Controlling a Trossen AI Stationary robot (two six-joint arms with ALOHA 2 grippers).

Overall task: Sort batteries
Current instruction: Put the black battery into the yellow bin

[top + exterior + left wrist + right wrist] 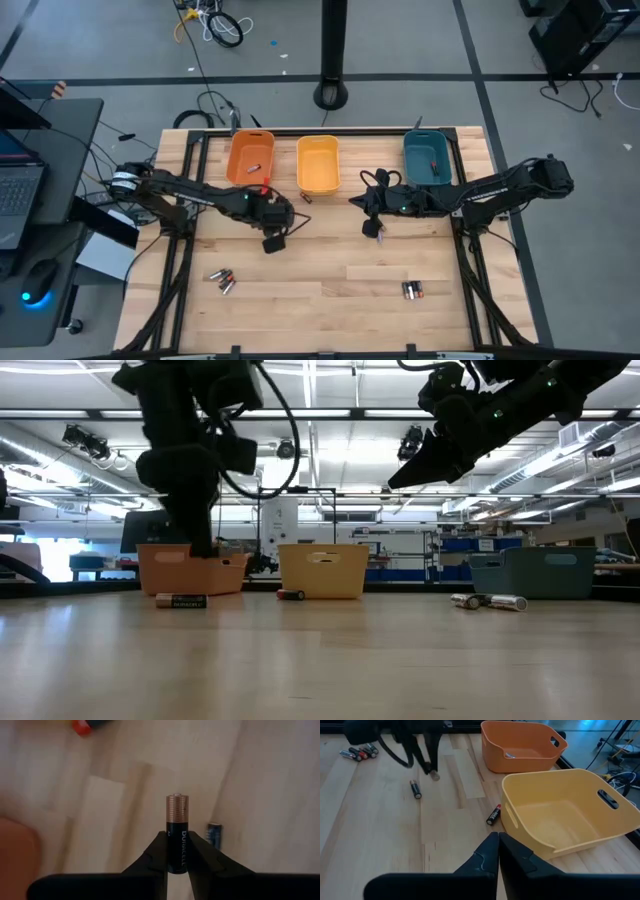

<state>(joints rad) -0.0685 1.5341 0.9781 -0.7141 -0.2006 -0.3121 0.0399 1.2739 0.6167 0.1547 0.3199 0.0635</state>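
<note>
The left gripper [177, 851] pinches a Duracell cell [177, 831] by its black lower half, copper end poking out ahead of the fingers. Held that way, the cell sits square between the pads and can fall freely once they spread. In the high view the left gripper [272, 240] hangs over bare table, at about 5 o'clock from the orange bin [250, 159] and 8 o'clock from the yellow bin [318, 165], so the cell is probably on its way to one of them.

The right gripper [498, 851] has its fingers pressed together with nothing between them. It hovers near the yellow bin's [570, 815] front corner, at 8 o'clock from the teal bin [430, 160].

A loose cell [415, 789] lies flat on the table just beyond the left gripper's tip, clear of it. A red-banded cell [493, 814] lies against the yellow bin's near wall, at about 9 o'clock from the right gripper and the closest one to it. A small cluster [222, 279] lies at 7 o'clock from the left gripper, well apart. A pair [413, 290] lies at 5 o'clock from the right gripper [381, 226]. The orange and teal bins each hold a small item already.
</note>
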